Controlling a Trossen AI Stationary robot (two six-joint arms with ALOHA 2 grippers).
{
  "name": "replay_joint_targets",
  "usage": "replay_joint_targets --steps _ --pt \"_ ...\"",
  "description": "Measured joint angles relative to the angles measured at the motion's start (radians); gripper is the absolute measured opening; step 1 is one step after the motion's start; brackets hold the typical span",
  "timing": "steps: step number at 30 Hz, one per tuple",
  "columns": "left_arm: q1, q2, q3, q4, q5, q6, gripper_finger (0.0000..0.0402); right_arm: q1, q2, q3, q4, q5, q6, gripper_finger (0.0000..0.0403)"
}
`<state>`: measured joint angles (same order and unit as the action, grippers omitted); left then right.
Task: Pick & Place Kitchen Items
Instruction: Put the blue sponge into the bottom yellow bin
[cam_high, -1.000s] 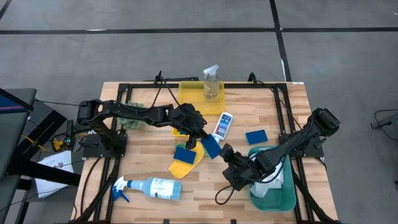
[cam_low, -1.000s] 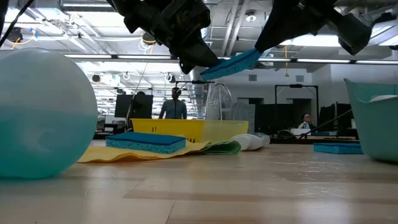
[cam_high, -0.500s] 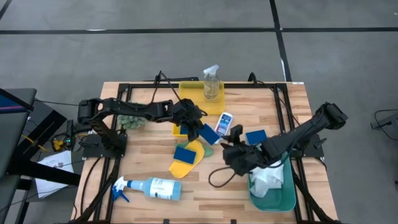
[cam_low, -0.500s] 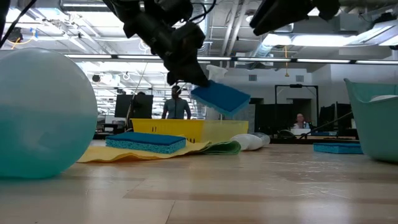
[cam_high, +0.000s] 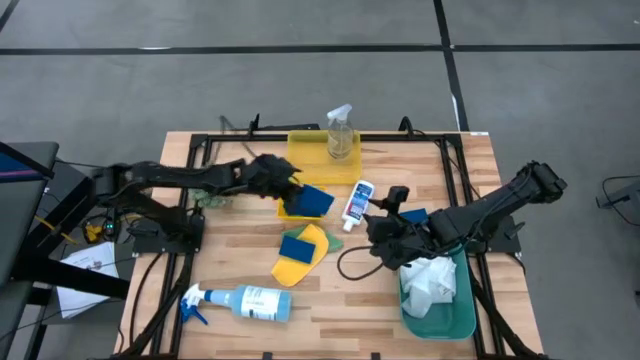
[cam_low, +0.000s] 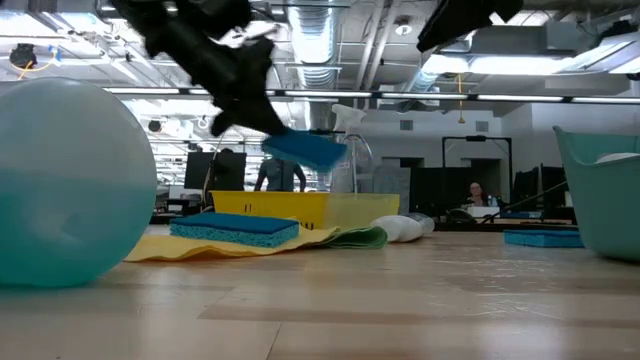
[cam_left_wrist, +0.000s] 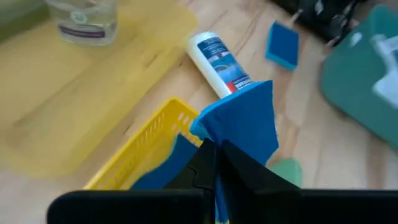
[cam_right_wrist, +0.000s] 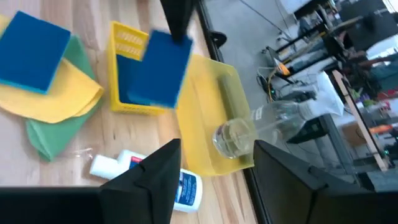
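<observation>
Carrying step in hand, judged: blue rectangular sponge (cam_high: 314, 200) held aloft over small yellow slatted basket (cam_high: 290, 210) on wooden-slat bench (cam_high: 230, 255).

- Large teal plastic bin (cam_high: 440, 315) at bench's right side, crumpled white cloth (cam_high: 430, 285) inside.
- Blue-white spray bottle (cam_high: 245, 300) lying at near edge; clear spray bottle (cam_high: 340, 132) upright on flat yellow tray (cam_high: 310, 150).
- Yellow cloth (cam_high: 300, 262) with second blue sponge (cam_high: 296, 247) on top; green cloth (cam_right_wrist: 53, 140) beneath.
- Left end effector (cam_high: 285, 192) clamped tight on held sponge.
- Right end effector (cam_high: 385, 215) parted, empty, near small white bottle (cam_high: 357, 202).

Next, likely: lower sponge into basket, then release.
</observation>
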<state>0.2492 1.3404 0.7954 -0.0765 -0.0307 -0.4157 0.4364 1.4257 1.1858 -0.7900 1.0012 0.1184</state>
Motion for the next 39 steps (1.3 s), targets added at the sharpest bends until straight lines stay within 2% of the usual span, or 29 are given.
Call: replay_joint_targets --steps 4,7,13,28,39 --pt "-0.003 -0.13 -0.126 0.081 -0.006 -0.091 0.0004 -0.002 -0.002 -0.001 -0.004 0.013 0.006 0.0186" --pt "-0.004 -0.184 -0.195 0.086 -0.058 -0.18 0.0003 -0.003 -0.002 -0.001 -0.005 0.037 0.006 0.0185" --pt "-0.01 -0.166 -0.291 0.221 -0.093 -0.323 0.0005 -0.009 -0.016 -0.001 -0.013 0.077 0.005 0.0185" --pt "-0.047 -0.028 -0.302 0.296 -0.131 -0.435 0.0006 -0.034 -0.056 -0.001 -0.032 0.1 0.021 0.0185" --pt "-0.047 -0.011 -0.302 0.295 -0.151 -0.457 0.0006 -0.054 -0.055 -0.002 -0.04 0.1 0.021 0.0185"
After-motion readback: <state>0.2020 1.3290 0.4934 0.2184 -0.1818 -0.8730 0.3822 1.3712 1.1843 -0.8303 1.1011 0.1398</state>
